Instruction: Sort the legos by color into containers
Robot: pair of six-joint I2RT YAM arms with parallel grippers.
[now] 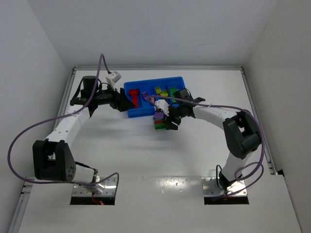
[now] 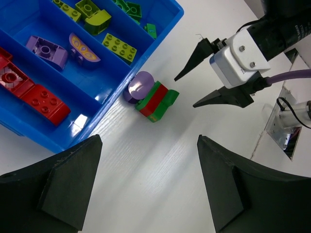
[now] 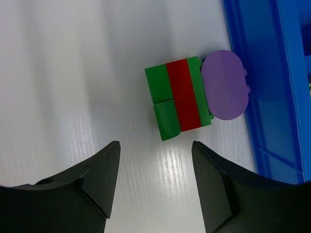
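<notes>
Down on the white surface (image 1: 146, 155), just outside the blue tray (image 2: 112, 108) — one clump of legos left to sort: a green-red-green stack (image 3: 179, 99) with a purple brick (image 3: 224, 91) hard against its tray side. Sits right by the tray's outer wall; touching or not, hard to call. Inside the tray, red, purple, yellow-green and green bricks already lying in separate compartments.

Over to the right claw (image 3: 154, 148) — jaws apart at a middling width, nothing between them. Hangs just short of the stack, with the clump straight ahead of the gap and a touch toward the tray. Worth noting: colour bands running along the line of approach, so the stacking axis lying across, from one finger toward the other. Likely to squeeze the layers together on closing here, not split them.

Now the left claw (image 2: 148, 145) — gaping wide, empty, hovering by the tray's near wall and looking down on the clump from higher up. Clearly the farther of the two. Probably a job for the right arm, then: forward a little, then pinch.
</notes>
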